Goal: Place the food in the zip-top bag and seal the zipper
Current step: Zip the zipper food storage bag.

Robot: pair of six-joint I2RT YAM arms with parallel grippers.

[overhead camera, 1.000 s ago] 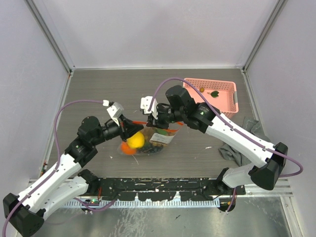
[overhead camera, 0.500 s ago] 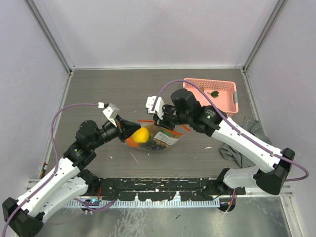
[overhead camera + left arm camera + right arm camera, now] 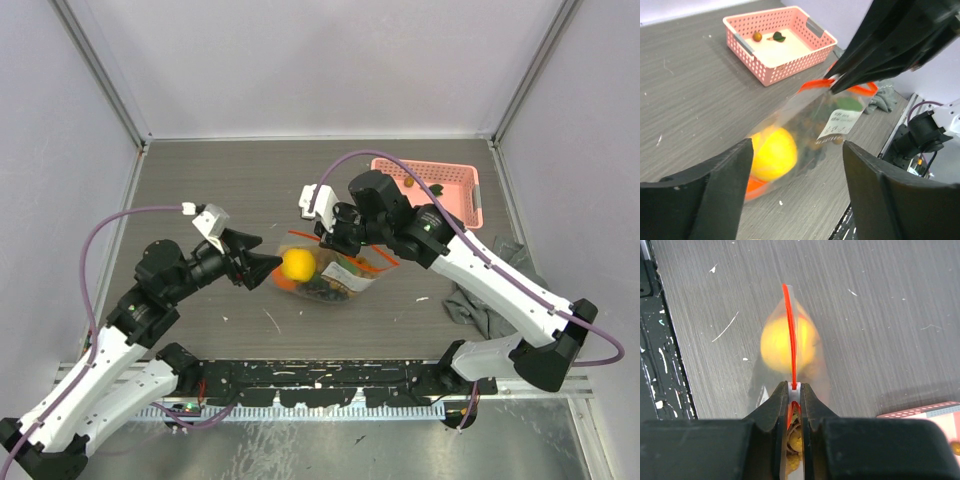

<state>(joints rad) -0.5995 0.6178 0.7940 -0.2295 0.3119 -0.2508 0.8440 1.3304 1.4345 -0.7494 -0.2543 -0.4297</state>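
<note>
Fig.: R gripper (image 3: pixel 794 386) clamps zipper (image 3: pixel 790 330), hanging zip-top bag (image 3: pixel 345 268) above table (image 3: pixel 200 190). Food (image 3: pixel 318 287), incl. yellow fruit (image 3: pixel 297 264), sits inside. L gripper (image 3: pixel 796 150) gapes empty beside it. Remaining, prob.: sealing.

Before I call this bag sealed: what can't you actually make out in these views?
zipper: the right wrist view sees it edge-on, and the right tool pinching it covers the near end; sealed or not, cannot tell.
orange fruit: in the top view only a sliver shows beside the yellow fruit; how many, cannot tell.
brown balls: blurred behind the zip-top bag plastic in the left wrist view.
</note>
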